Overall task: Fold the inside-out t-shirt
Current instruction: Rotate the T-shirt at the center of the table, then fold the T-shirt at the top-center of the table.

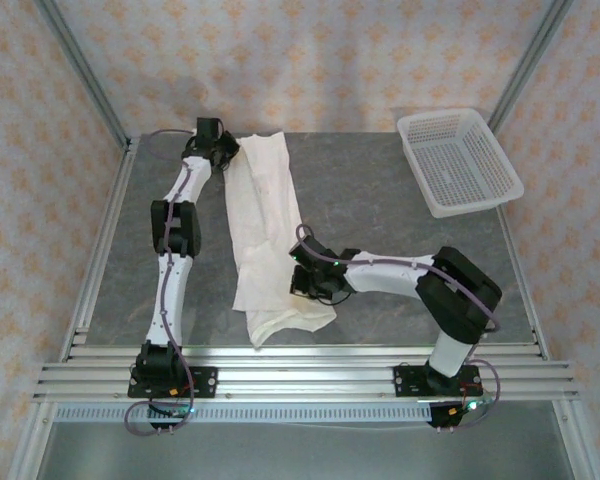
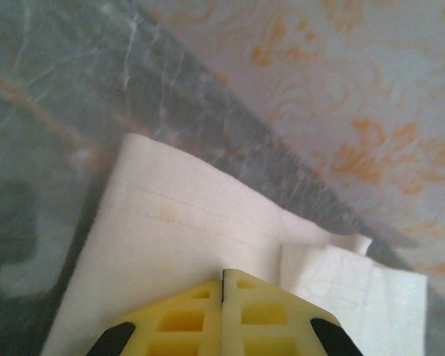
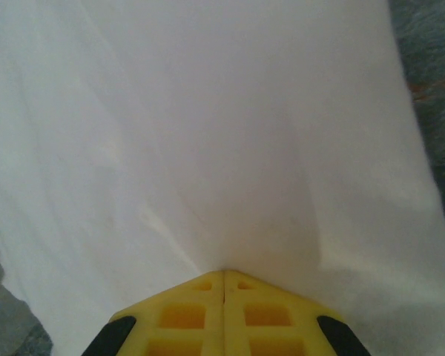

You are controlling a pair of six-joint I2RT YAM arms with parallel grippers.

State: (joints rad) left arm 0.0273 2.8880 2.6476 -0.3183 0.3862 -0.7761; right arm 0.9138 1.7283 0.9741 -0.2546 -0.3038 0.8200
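Right gripper (image 3: 224, 273): yellow fingers pressed together, cloth creases running into the tips; pinching the t-shirt (image 1: 265, 215) at its right edge, towards the near end. T-shirt: white, drawn into a long narrow strip on the table (image 1: 400, 240), left of centre, near end rumpled close to the front edge. Left gripper (image 2: 223, 274): at the strip's far end, fingers closed on the cloth, stitched hem just beyond the tips. Far right corner: white mesh basket (image 1: 458, 160), well apart from the shirt.
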